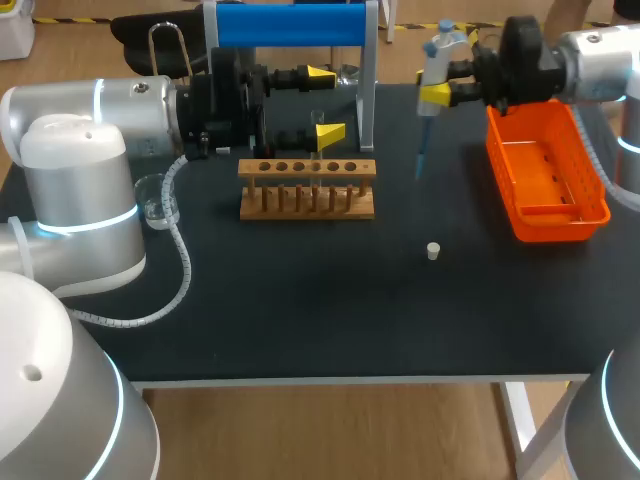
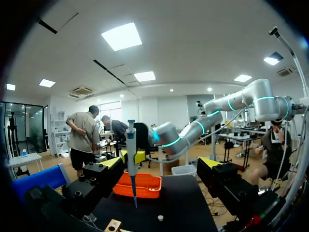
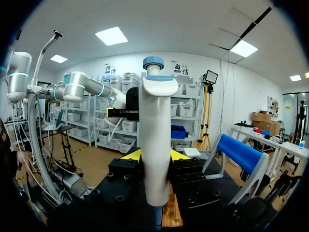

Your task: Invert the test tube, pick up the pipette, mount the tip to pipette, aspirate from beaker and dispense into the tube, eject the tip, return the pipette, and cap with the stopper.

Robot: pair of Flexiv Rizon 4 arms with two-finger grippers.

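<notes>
The right gripper (image 1: pixel 442 72) is clamped on the white, blue-capped pipette (image 1: pixel 436 52), which stands upright between the wooden tube rack (image 1: pixel 307 190) and the orange plastic tray (image 1: pixel 545 175). The left gripper (image 1: pixel 325 102) is above the rack with its jaws apart. The pipette should probably stay vertical, so that its thin blue tip (image 1: pixel 420 160) goes down centred.

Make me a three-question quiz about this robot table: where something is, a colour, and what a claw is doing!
1. Where is the little white stopper? A on the floor B on the table C on a chair
2. What colour is the tray? A green B purple C orange
3. What is the right gripper doing? A shut on the pipette B open, empty C hidden
Answers: B, it stands alone on the dark top; C, bright orange walls; A, both yellow fingers press the pipette.
</notes>
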